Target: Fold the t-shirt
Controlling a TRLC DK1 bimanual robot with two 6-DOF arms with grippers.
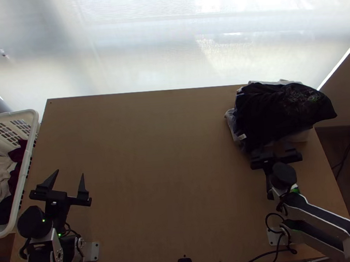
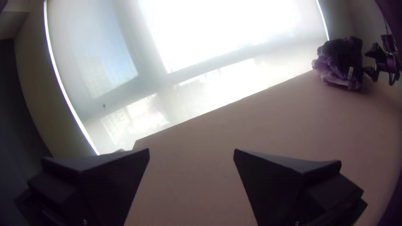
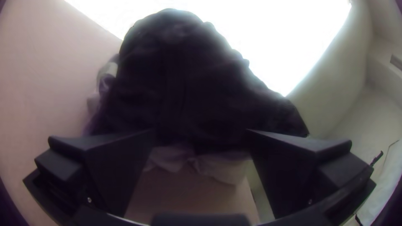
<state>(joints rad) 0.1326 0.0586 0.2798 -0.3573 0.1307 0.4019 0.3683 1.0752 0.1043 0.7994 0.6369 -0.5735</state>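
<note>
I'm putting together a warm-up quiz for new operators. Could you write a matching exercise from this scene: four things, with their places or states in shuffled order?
1. White basket
2. Black cloth
3. Left gripper
4. Right gripper

A. Open, at the near side of the black cloth
B. Beside the table, with cloths inside
C. Open, away from the black cloth
D. Heaped over lighter cloth

Pairs: 1-B, 2-D, 3-C, 4-A

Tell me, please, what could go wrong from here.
The open jaws of the right gripper might pinch the paler cloth beneath the black garment and drag both along. The black garment also juts past the right edge of the table, so a careless nudge could send it off.
</note>
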